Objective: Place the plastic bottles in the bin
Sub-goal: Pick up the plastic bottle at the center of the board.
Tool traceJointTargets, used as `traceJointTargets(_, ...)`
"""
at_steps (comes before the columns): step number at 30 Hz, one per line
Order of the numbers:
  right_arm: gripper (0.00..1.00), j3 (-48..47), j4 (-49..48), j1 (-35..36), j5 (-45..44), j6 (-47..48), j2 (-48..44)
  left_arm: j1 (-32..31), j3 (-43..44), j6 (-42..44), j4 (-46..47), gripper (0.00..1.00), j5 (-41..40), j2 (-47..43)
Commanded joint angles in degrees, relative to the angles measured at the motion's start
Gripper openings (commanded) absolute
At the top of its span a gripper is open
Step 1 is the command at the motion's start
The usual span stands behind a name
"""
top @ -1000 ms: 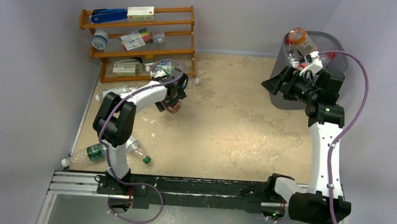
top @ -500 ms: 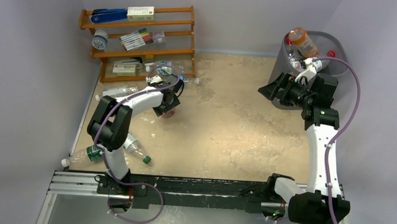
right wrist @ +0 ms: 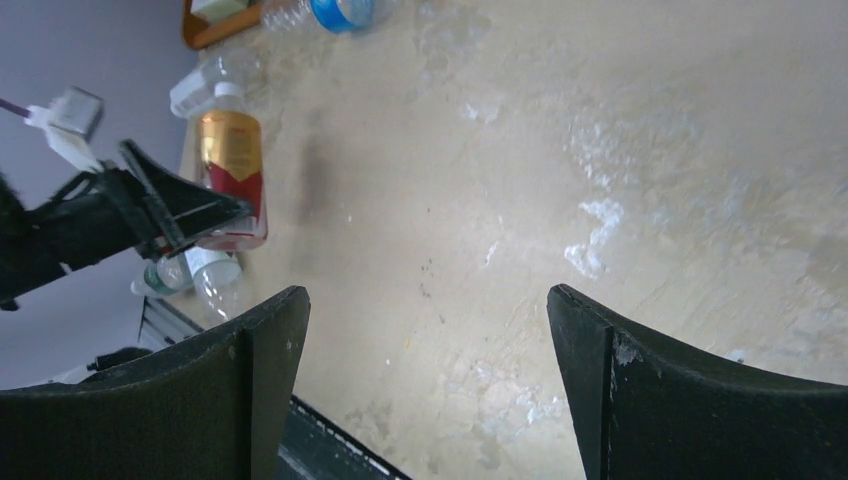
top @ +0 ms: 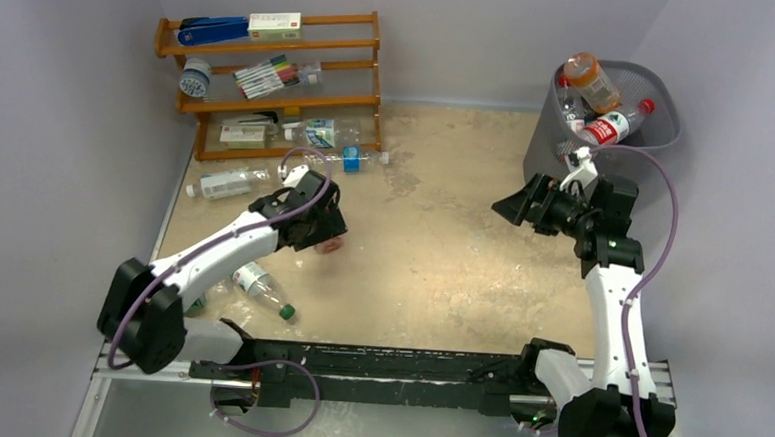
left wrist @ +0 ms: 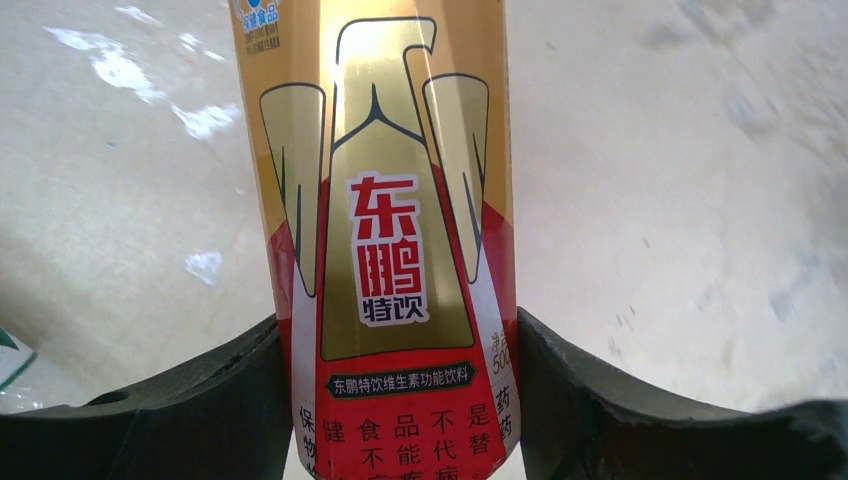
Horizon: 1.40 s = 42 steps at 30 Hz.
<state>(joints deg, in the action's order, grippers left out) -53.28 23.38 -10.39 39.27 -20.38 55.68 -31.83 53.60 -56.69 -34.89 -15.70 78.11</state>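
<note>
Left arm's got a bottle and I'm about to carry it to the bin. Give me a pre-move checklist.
1. Grip: left gripper shut on the gold-labelled bottle: ok.
2. Bottle centred between the fingers: ok.
3. Bottle lifted off the table: cannot tell.
4. Other arm: right gripper open, empty: ok.
5. Way to the bin free: not ok, the right gripper sits just in front of it.
</note>
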Motion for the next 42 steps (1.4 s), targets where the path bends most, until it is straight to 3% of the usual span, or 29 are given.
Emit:
traceJointTargets(1, 0.91, 5.92, -3.89, 0.35, 4.68, -0.53, -2.36, -3.10, -2.18, 4.49, 0.33, 0.42, 4.70, -7.76)
traceJointTargets(5, 0.91, 11.49, -7.83, 0.46, 8.53, -3.03, -3.52, -5.50, -3.72, 4.89, 3.42, 0.44, 9.18, -12.00)
traceJointTargets(12, 0.92, 16.09, -12.34, 0.64, 11.55, -5.89, -3.89, -8.69, -2.30, 6.17, 6.81, 0.44, 12.00, -10.51)
traceJointTargets(30, 0.92, 16.53, -13.22, 0.73, 11.55, -5.93, -2.40, -15.60, -0.40, 5.25, 15.87, 0.43, 14.95, -7.34)
traceJointTargets(42, 0.93, 17.57, -19.19, 1.27, 20.43, -10.15, 0.79, -23.14, 1.03, 7.74, 26.61, 0.44, 21.68, -4.22)
